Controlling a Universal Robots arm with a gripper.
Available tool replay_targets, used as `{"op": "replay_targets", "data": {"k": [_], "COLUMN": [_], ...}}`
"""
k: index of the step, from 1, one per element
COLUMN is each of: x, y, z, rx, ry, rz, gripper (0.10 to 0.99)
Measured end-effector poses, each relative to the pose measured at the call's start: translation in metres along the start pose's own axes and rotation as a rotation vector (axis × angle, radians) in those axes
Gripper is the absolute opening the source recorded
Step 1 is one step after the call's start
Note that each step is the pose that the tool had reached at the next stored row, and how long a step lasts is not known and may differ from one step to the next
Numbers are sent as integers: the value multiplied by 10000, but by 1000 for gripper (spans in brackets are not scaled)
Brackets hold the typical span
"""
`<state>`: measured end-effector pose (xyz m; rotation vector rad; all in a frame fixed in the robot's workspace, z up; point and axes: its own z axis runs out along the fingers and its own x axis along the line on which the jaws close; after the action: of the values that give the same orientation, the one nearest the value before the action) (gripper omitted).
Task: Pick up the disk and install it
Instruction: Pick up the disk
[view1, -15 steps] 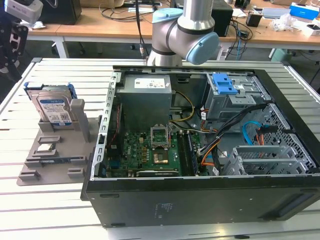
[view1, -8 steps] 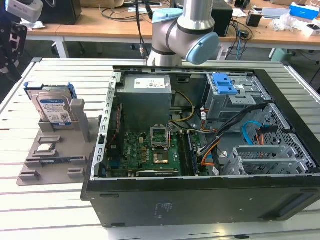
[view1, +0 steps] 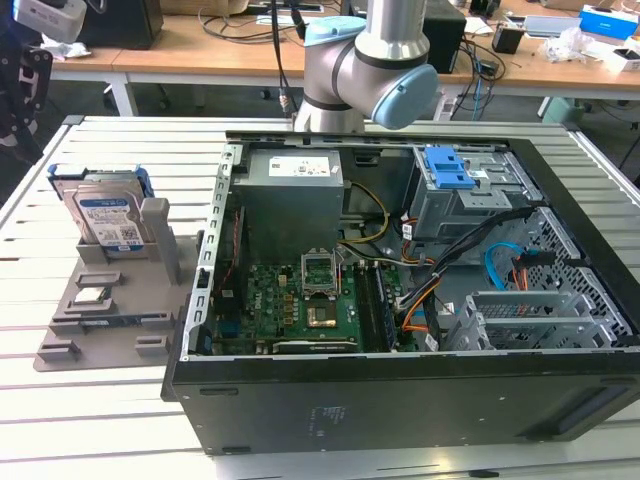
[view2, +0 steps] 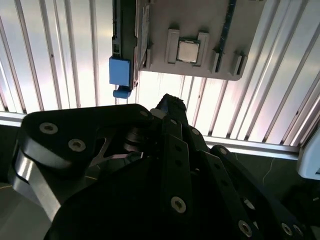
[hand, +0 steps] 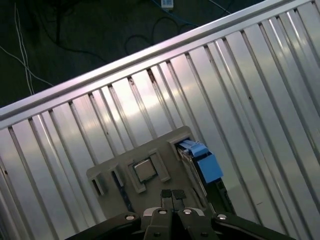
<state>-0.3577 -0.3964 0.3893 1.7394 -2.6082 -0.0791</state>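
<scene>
The disk (view1: 108, 222) stands upright in a grey holder (view1: 75, 325) on the slatted table, at the exterior view's left. It is silver with a blue-and-white label and sits in a blue carrier frame. Both wrist views look down on it edge-on, with the disk (hand: 202, 164) and the disk (view2: 123, 47) showing the blue end of the frame. My gripper (hand: 172, 194) hangs well above the holder and apart from the disk, its black fingertips (hand: 166, 194) pressed together with nothing between them. The second wrist view shows the gripper (view2: 170, 104) and its black linkage from behind.
A small square silver chip (view1: 92, 295) lies in the holder near the disk. An open computer case (view1: 400, 400) takes up the table's middle and right, with a grey drive cage and its blue latch panel (view1: 450, 170) at the back right. The arm's base (view1: 345, 70) stands behind the case.
</scene>
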Motion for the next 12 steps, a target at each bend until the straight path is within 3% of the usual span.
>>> {"op": "replay_targets", "data": {"k": [7, 12], "x": [0, 0], "y": [0, 0], "z": [0, 0], "rx": [-18, -42], "ry": [36, 81], "rz": [-783, -1798], "gripper": [102, 102]}}
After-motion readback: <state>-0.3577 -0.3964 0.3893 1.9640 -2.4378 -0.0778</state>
